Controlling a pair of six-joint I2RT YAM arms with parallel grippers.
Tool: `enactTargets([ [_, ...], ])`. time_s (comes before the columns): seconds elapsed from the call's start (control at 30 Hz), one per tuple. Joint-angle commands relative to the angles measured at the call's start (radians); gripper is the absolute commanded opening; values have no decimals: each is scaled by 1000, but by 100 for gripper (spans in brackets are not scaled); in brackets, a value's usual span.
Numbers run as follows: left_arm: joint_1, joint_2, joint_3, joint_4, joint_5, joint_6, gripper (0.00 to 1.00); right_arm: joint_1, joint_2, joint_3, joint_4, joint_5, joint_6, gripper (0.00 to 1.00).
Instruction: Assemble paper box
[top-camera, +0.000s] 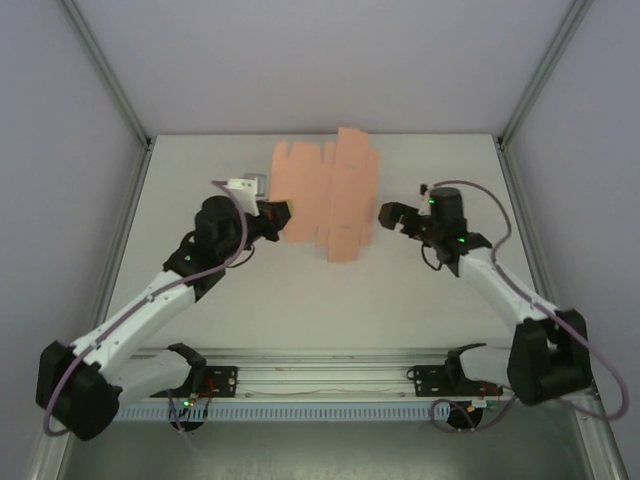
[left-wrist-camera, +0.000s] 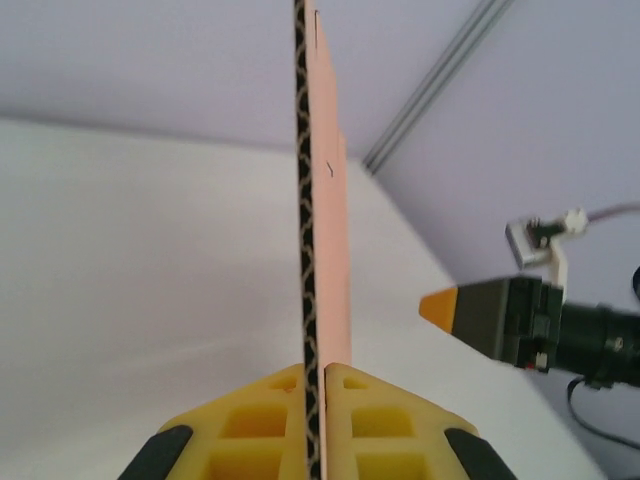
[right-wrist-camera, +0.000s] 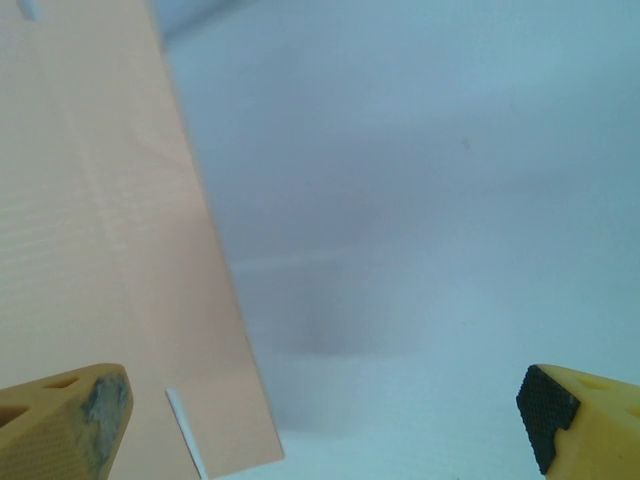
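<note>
Left claw (top-camera: 283, 213) clenched on one edge of the flat box (top-camera: 330, 200), lifted off the table (top-camera: 300, 295). Right claw (top-camera: 387, 214) released, near it. Risk: one-edge pinch, thin card could sag or slip.

Arms: I see white link shells and black joint housings on the left arm (top-camera: 130, 325) and the right arm (top-camera: 497, 283).
Cable (top-camera: 617, 378): lilac-grey, one looping along each arm.
Fingers (left-wrist-camera: 250, 425): yellow moulded plastic with hollow cells, and black textured pads (right-wrist-camera: 545, 412).
Lights: I count small green LEDs (top-camera: 432, 200) on the wrists and bases.
</note>
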Motion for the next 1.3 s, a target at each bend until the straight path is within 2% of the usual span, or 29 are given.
enactTargets([
  [0.0, 55, -60, -72, 177, 87, -127, 0, -86, -41, -72, 213, -349, 0, 98],
  [0.13, 78, -88, -102, 286, 207, -221, 0, -164, 1, -19, 338, -550, 129, 93],
  [0.2, 78, -98, -103, 287, 221, -231, 0, -166, 44, 23, 393, -631, 173, 92],
  [0.3, 77, -109, -118, 304, 226, -244, 0, -165, 112, 75, 460, -738, 229, 83],
  [0.5, 75, -94, -131, 360, 233, -286, 0, -153, 167, 94, 519, -793, 272, 68],
  [0.63, 77, -81, -127, 386, 241, -299, 0, -131, 162, 83, 520, -833, 239, 64],
  [0.7, 77, -82, -125, 381, 227, -296, 0, -128, 160, 81, 503, -847, 223, 52],
  [0.77, 77, -81, -122, 364, 215, -287, 0, -129, 152, 74, 491, -842, 203, 40],
  [0.93, 78, -83, -126, 342, 196, -278, 0, -128, 124, 82, 370, -790, 114, 23],
  [1.07, 78, -90, -128, 304, 162, -261, 0, -127, 116, 93, 302, -763, 57, 4],
  [1.13, 78, -85, -128, 285, 154, -253, 0, -118, 103, 107, 220, -715, -19, 0],
  [1.17, 78, -79, -129, 279, 150, -250, 0, -107, 92, 120, 144, -658, -88, 0],
  [1.27, 76, -53, -143, 271, 153, -246, 0, -29, 72, 191, -114, -332, -293, 0],
])
